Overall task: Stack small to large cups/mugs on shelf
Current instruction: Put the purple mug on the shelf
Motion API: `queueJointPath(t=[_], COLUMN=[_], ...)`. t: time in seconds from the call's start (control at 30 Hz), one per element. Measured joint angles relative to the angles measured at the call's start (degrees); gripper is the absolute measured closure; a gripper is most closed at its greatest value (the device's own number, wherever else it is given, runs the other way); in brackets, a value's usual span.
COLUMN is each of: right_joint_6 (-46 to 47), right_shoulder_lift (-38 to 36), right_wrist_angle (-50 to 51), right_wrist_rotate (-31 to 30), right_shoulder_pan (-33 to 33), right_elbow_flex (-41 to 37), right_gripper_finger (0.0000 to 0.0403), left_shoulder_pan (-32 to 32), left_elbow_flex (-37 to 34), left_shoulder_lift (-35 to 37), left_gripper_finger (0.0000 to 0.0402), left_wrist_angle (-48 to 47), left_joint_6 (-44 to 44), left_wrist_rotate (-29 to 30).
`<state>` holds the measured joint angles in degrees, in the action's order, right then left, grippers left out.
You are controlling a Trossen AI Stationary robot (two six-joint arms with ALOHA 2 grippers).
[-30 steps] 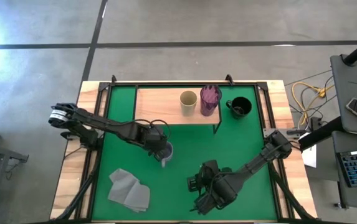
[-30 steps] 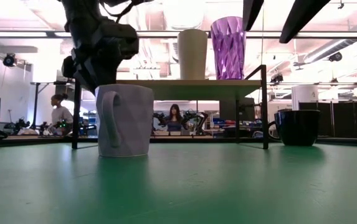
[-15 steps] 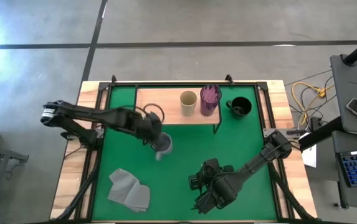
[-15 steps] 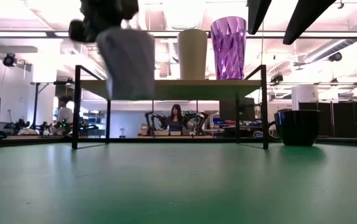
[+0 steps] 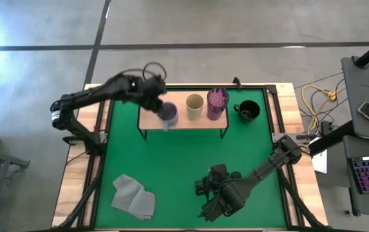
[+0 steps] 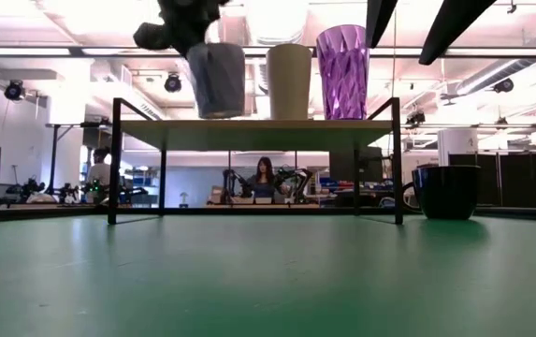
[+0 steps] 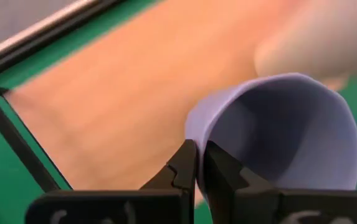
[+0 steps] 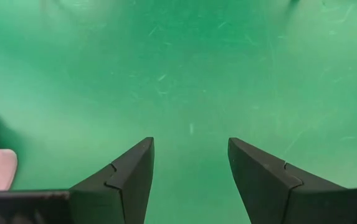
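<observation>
Over the shelf's (image 5: 152,122) left part, L end effector (image 7: 197,163) was pinched shut on the rim of the lavender-grey mug (image 5: 167,114), w/ the mug held clear above the board; low view showed the mug (image 6: 217,80) tilted, its base just above the shelf top (image 6: 249,129), not resting on it. Wrist view had the thin wall of the mug (image 7: 278,130) clamped between both fingers, wood surface beneath.

On the shelf, tan cup (image 5: 194,106) stood upright near the middle, w/ the purple tumbler (image 5: 217,103) just beside it toward the right end; in low view both stood side by side, cup (image 6: 289,81) & tumbler (image 6: 343,72), apart from the held mug. Black mug (image 5: 247,111) sat on the green mat (image 5: 184,161) just off the shelf's right end, not on the board.

R end effector (image 8: 190,168) hung low over the mat at the near side of the worktop, fingers part open, holding nothing. Grey cloth (image 5: 133,196) lay at the mat's near-left corner.
</observation>
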<state>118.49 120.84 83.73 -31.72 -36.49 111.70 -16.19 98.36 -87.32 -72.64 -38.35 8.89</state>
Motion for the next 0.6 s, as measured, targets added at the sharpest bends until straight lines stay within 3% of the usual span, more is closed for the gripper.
queueJointPath(t=[0.2,0.6], right_joint_6=[0.0,0.0], right_shoulder_lift=[0.0,0.0], right_wrist_angle=[-0.1,0.1], right_wrist_rotate=[0.0,0.0], right_shoulder_pan=[-0.1,-0.1], right_elbow_flex=[0.0,-0.1], right_gripper_finger=[0.0204,0.0204], left_shoulder_pan=[-4.8,-4.8], left_elbow_flex=[2.8,3.3], left_shoulder_lift=[-3.4,-6.1], left_gripper_finger=[0.0401,0.0399], left_wrist_angle=[0.1,1.9], left_joint_6=[1.3,3.7], left_wrist_rotate=[-3.0,-4.3])
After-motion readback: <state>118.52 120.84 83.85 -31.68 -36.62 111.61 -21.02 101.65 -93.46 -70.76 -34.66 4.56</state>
